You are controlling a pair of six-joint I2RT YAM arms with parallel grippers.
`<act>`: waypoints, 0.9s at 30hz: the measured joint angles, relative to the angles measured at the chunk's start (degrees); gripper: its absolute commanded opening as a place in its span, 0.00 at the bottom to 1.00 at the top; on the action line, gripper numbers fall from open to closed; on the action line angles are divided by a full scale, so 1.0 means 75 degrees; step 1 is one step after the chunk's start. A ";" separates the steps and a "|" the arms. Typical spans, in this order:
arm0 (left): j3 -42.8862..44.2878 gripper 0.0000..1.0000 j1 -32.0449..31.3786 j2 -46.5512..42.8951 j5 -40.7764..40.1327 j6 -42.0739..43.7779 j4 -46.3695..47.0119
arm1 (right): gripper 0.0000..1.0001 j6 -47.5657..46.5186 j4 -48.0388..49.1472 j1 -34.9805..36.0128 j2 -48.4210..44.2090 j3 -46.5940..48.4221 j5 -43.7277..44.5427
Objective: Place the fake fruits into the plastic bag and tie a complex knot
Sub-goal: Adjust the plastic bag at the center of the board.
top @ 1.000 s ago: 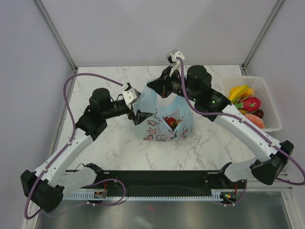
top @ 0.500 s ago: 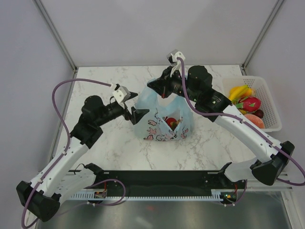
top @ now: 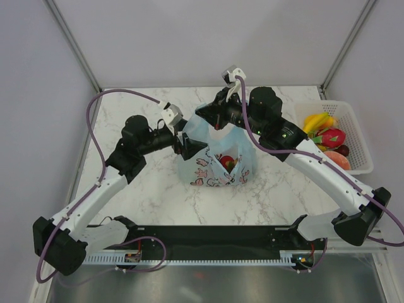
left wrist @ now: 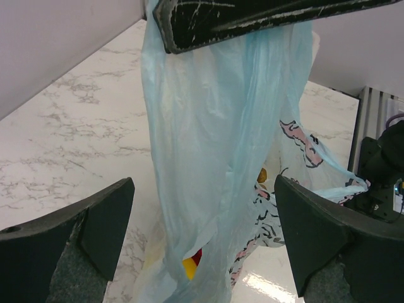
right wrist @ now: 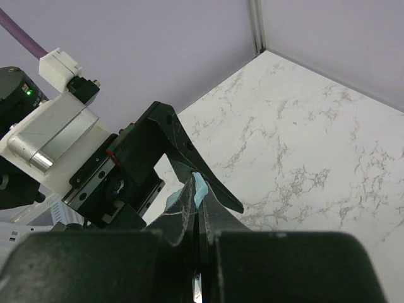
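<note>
Overhead plus 2 close wrist views share plastic bag (top: 211, 165)

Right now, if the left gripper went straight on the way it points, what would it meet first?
Most likely the thin translucent light-blue plastic bag: it hangs between the left gripper's open fingers, pinched above by the right gripper.

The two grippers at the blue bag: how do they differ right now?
The left gripper is wide open, straddling the plastic bag without pinching it; the right gripper is shut on the bag's top. The left gripper sits lower, at the bag's side; the right gripper holds it up from above. Both have black jaws.
</note>
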 measured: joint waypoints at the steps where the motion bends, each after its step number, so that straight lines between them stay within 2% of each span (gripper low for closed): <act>1: 0.0000 1.00 0.0000 0.0038 0.0055 -0.0070 0.0102 | 0.00 0.0000 0.0000 0.0000 0.0003 0.0000 0.0003; 7: -0.0376 0.97 -0.0020 0.0050 0.0122 -0.0580 0.1215 | 0.00 0.0026 -0.0003 0.0000 0.0000 0.0000 0.0085; 12: -0.1020 0.96 -0.0096 -0.0061 -0.0396 -0.1081 0.2049 | 0.00 0.0102 -0.0003 0.0000 0.0000 0.0000 0.0271; 22: -0.1335 0.91 -0.0775 -0.0073 -0.1542 -0.1367 0.2634 | 0.00 0.0236 0.0000 0.0000 0.0003 0.0000 0.0603; 27: -0.1349 0.84 -0.1090 -0.0073 -0.2229 -0.1376 0.2841 | 0.00 0.0297 0.0000 0.0000 0.0003 -0.0003 0.0784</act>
